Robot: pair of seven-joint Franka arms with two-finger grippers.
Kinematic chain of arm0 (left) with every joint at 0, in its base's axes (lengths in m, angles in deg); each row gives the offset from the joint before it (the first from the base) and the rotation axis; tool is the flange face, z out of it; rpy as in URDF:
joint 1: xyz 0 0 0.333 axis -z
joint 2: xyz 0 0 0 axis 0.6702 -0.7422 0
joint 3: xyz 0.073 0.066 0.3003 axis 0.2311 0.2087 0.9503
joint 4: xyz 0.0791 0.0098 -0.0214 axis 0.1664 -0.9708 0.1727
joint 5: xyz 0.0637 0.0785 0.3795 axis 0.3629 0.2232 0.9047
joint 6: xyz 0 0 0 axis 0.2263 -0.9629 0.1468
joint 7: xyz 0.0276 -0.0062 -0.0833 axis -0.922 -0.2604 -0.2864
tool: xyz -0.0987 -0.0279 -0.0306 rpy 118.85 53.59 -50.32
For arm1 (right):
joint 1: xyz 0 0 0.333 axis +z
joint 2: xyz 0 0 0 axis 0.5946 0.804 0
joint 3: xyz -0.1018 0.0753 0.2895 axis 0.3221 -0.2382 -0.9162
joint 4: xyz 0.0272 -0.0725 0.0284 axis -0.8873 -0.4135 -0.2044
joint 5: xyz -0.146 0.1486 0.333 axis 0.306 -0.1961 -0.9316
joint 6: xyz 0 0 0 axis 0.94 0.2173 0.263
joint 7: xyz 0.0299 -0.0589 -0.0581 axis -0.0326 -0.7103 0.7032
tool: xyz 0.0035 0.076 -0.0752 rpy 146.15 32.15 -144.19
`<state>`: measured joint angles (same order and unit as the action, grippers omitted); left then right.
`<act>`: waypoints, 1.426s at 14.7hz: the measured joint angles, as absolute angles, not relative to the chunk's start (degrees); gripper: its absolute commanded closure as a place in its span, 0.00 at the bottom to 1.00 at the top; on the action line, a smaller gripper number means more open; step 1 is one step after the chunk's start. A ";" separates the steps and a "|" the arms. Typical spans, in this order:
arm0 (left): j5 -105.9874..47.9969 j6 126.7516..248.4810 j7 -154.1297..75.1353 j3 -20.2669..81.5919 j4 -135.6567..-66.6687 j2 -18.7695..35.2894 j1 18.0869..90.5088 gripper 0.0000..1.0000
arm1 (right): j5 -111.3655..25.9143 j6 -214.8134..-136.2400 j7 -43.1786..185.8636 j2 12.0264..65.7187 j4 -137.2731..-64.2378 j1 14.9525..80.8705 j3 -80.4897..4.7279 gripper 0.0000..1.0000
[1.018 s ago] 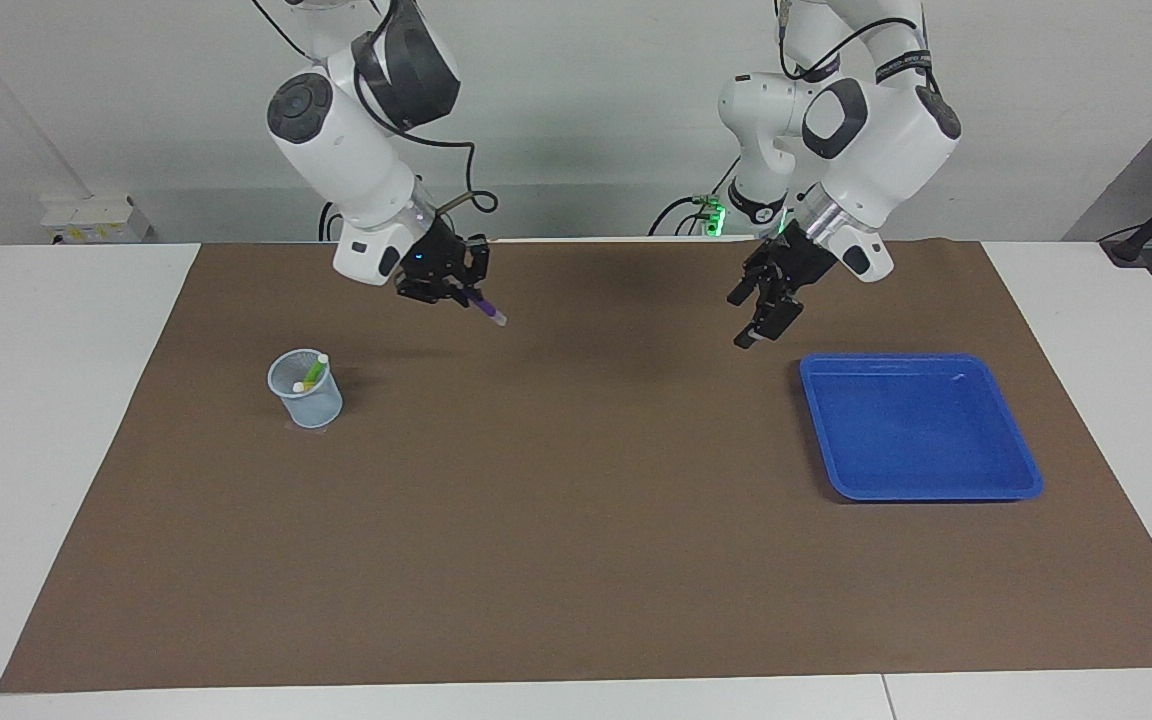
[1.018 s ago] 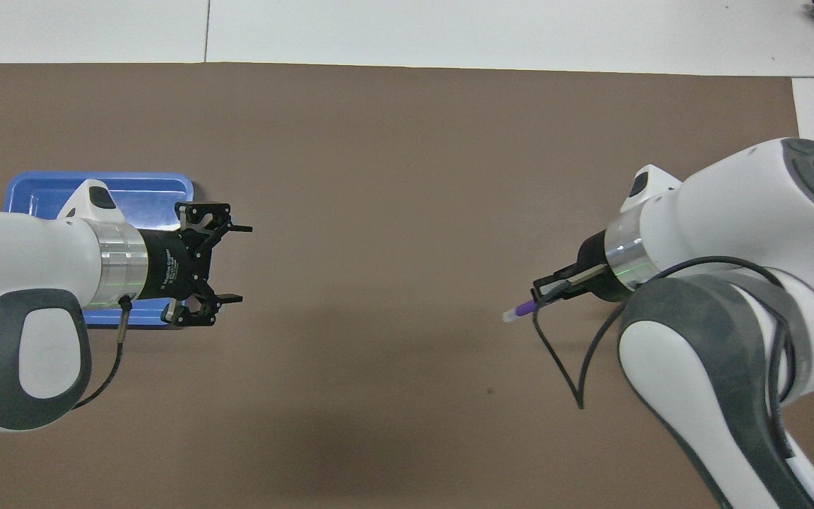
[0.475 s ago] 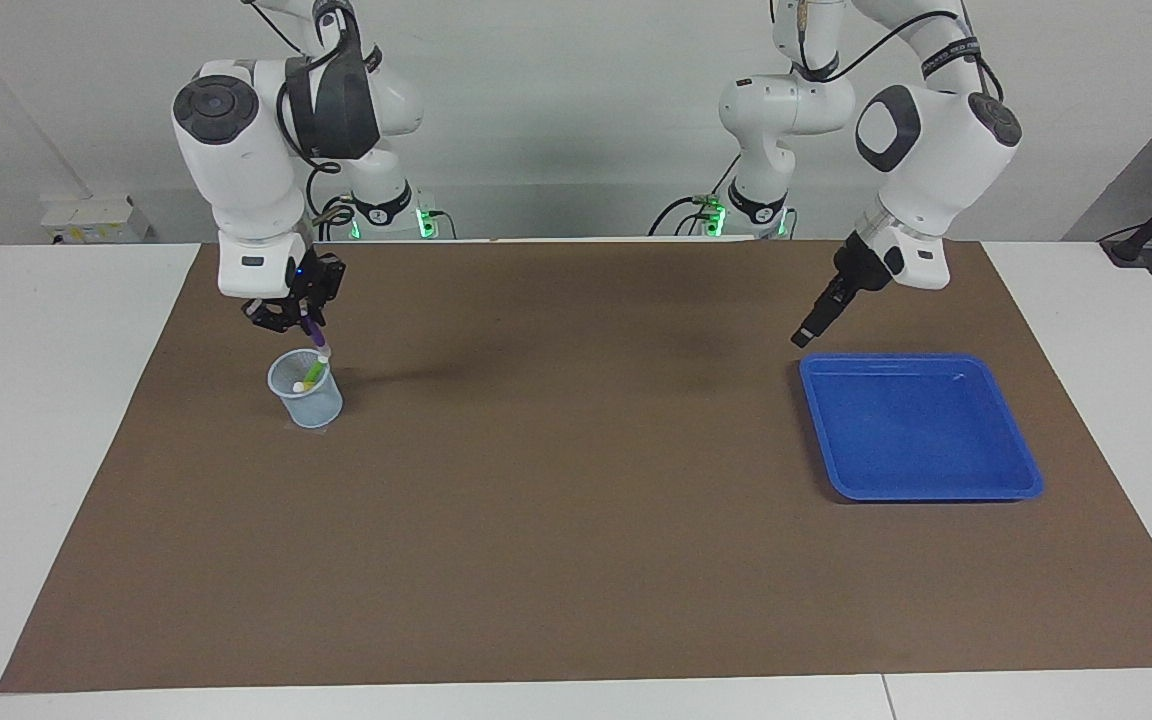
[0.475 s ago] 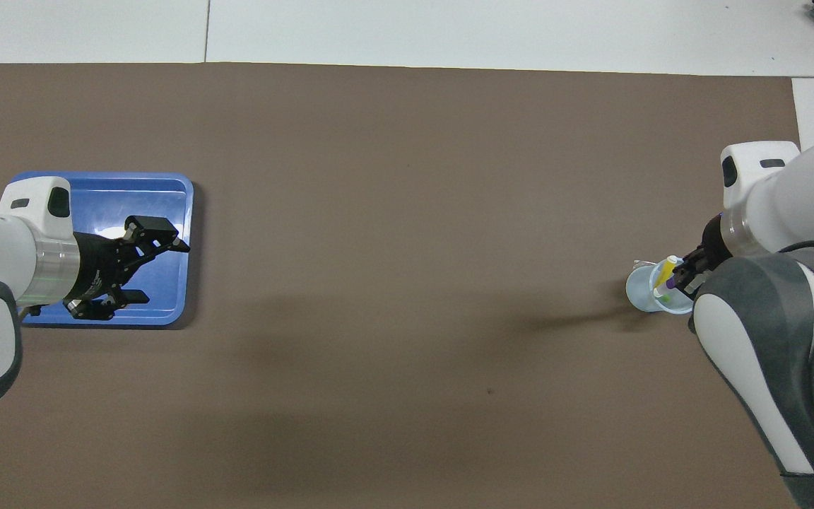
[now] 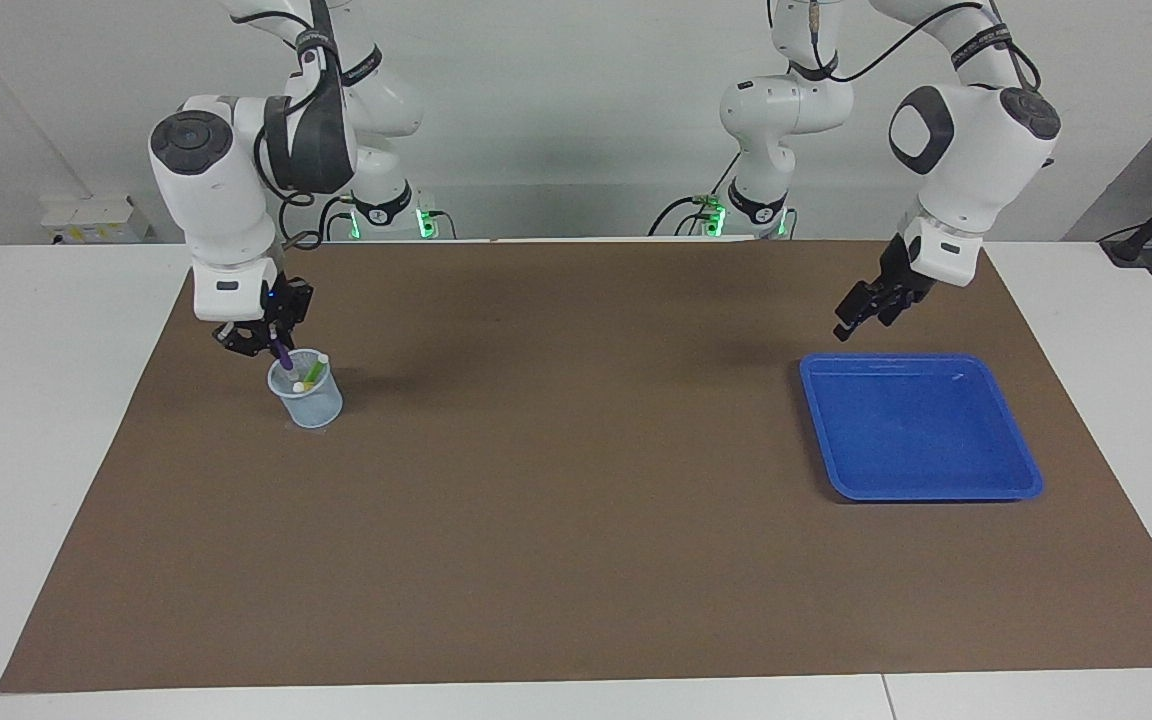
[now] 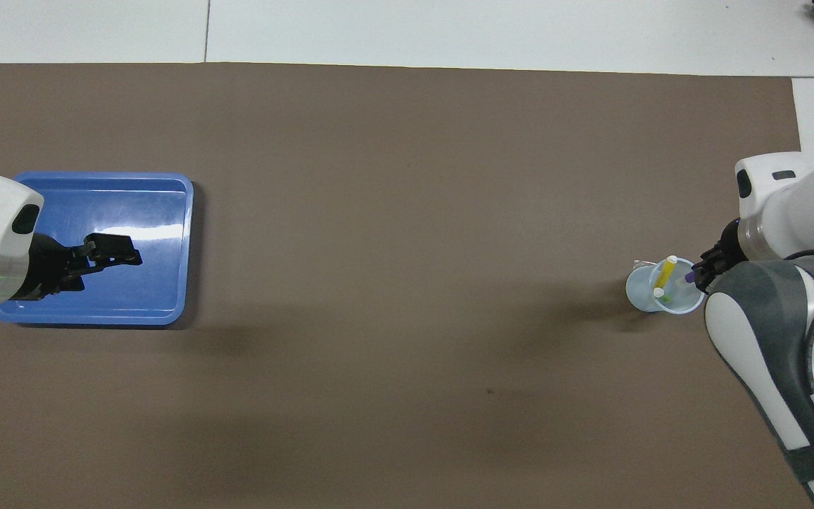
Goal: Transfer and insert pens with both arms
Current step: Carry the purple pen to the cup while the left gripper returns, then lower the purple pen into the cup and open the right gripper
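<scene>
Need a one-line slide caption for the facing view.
Right tool lowers purple pen into cup; left tool moves above blue tray.

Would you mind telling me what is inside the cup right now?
The cup holds a yellow pen and a green pen, leaning with pale ends up. The right gripper dips the purple pen in at the rim. The cup's bottom is hidden.

Mat point(image 5: 576, 520) between cup point(image 5: 308, 398) and tray point(image 5: 921, 428) open — no obstacles.
</scene>
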<state>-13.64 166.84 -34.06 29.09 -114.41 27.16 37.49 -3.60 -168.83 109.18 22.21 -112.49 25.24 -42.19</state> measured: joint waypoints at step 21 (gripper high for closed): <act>-10.98 163.31 -27.91 28.36 -106.37 26.46 37.15 0.00 | -9.78 -144.91 80.21 21.55 -92.14 32.32 -41.13 0.00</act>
<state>-10.98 163.31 -27.91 28.36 -106.37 26.46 37.15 -9.78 -144.91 80.21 21.55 -92.14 32.32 -41.13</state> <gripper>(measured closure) 0.000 0.000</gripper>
